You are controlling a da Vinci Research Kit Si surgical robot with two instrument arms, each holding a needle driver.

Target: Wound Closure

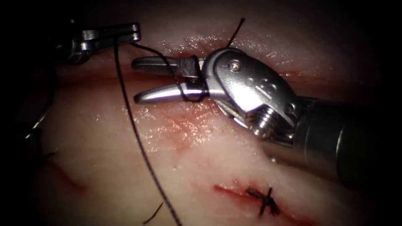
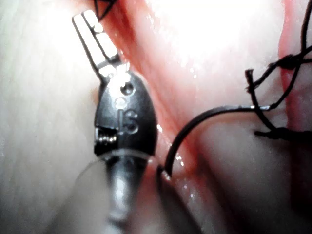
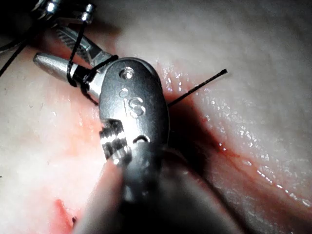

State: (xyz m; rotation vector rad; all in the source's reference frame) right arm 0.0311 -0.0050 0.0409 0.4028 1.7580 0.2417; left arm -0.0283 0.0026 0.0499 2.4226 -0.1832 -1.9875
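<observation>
Right hand [image 1: 140,81] stood with jaws apart over the cut [image 1: 167,79], thread [image 1: 190,90] looped around both; left hand [image 1: 125,34] gripped the thread strand near its tip. By these signs, a knot was being thrown; next called for seizing the short tail [image 1: 236,31]. Needle [image 2: 195,127] lay curved beside the cut, unheld. One finished stitch [image 1: 264,201] sat on moist pale tissue [image 1: 234,159].

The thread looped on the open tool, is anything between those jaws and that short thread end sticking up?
Nothing visible. The right tool stands open with thread wrapped around it; the short end sticks up behind its wrist. The left tool holds thread.
</observation>
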